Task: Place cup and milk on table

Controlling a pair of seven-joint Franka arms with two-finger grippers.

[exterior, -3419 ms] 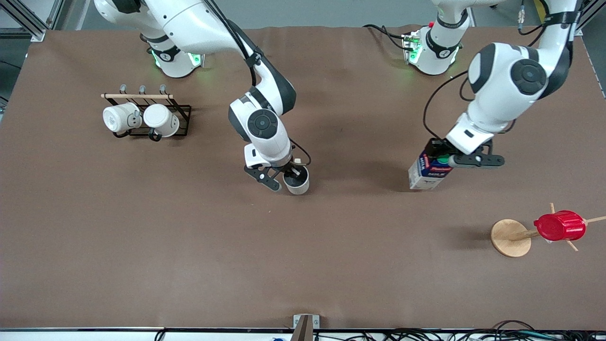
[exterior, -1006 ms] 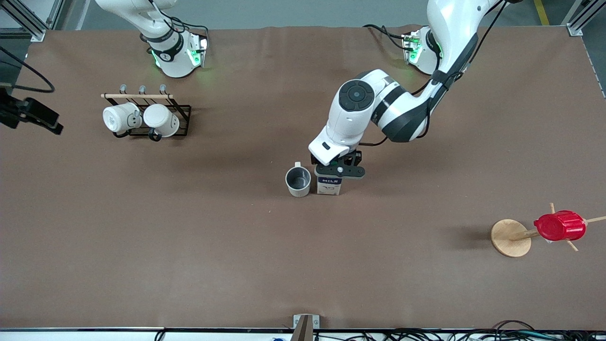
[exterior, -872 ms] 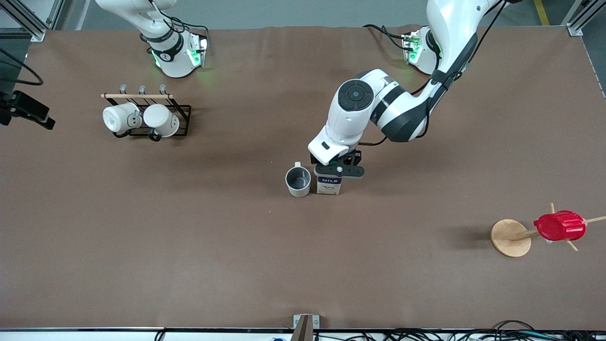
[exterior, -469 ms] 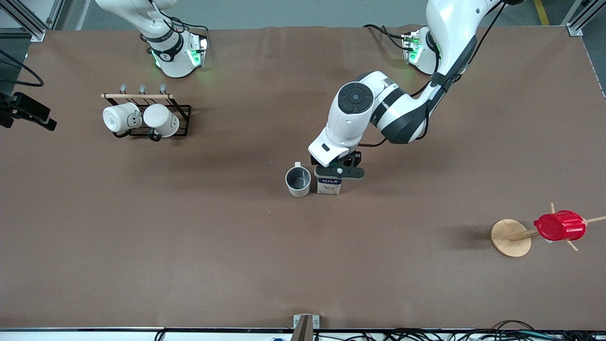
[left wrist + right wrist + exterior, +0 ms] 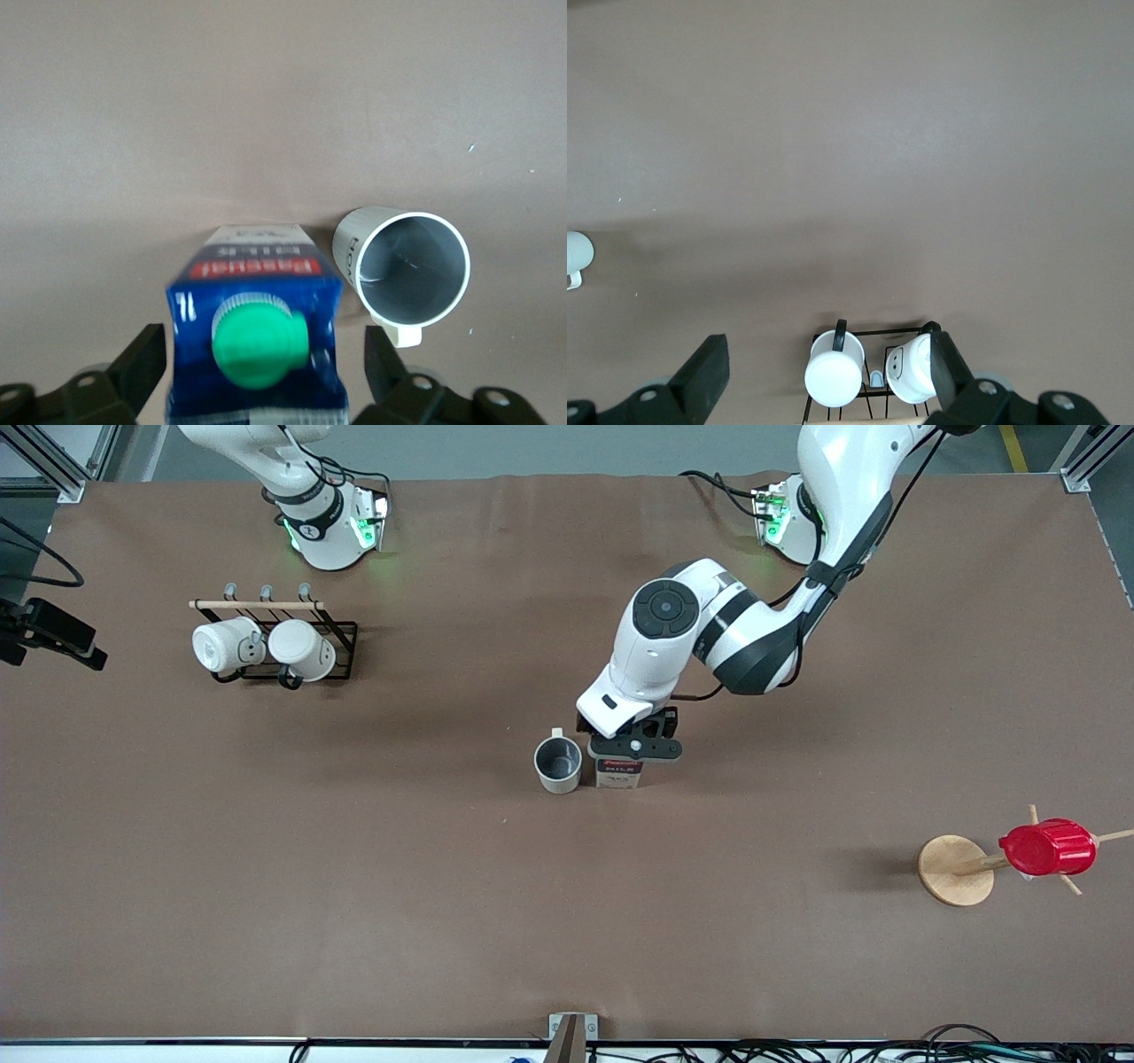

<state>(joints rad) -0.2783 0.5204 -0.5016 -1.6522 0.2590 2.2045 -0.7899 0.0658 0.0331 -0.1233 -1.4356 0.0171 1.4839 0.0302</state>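
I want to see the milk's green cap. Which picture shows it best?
The left wrist view: the milk is in its lower middle, its green cap facing the camera between the open left claw. In the front view the claw covers the cap. The right wrist view misses the milk.

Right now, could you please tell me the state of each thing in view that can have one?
cup: upright on the table, empty, released.
milk: upright beside the cup, cap on, fingers apart on either side of it.
left gripper: open, over the milk.
right gripper: open, high above the mug rack, waiting.
white mugs: hanging on the rack.
red cup: on its wooden stand.
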